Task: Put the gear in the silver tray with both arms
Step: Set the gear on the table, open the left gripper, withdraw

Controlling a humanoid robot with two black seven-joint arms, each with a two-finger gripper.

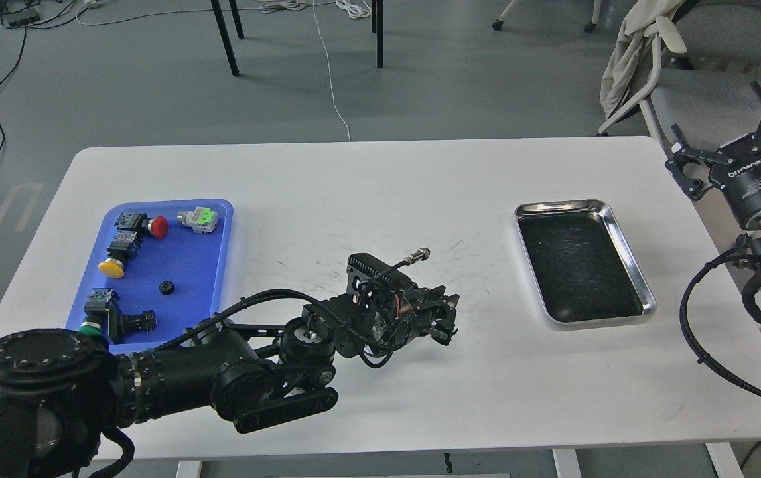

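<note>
the left gripper (445, 320) hangs low over the table (367, 192), its jaws seen dark and end-on — whether they grip anything cannot be told. the silver tray (627, 262) lies well to their right, holding nothing. the small black gear (166, 288) sits far to their left on the blue tray (214, 265). the right gripper (725, 143) — jaws spread wide — hovers off the table's right edge.
</note>
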